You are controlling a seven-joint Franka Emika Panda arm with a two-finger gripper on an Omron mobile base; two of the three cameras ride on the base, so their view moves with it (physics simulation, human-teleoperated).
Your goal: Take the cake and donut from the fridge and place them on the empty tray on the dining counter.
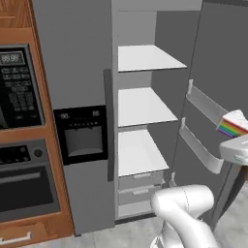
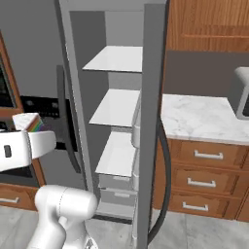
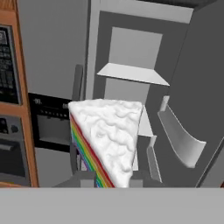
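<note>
While the pincer (image 3: 107,177) grips the cake (image 3: 107,140) upright between its tips, the open fridge (image 1: 145,106) lies straight ahead of both.

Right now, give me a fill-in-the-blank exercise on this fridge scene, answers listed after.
1. The gripper is shut on the ____.
2. The fridge's right door stands ____.
3. The icing on top of the cake is ____ in colour.
4. The black water-dispenser panel sits on the fridge's ____ door.

Missing words: cake; open; white; left
</note>
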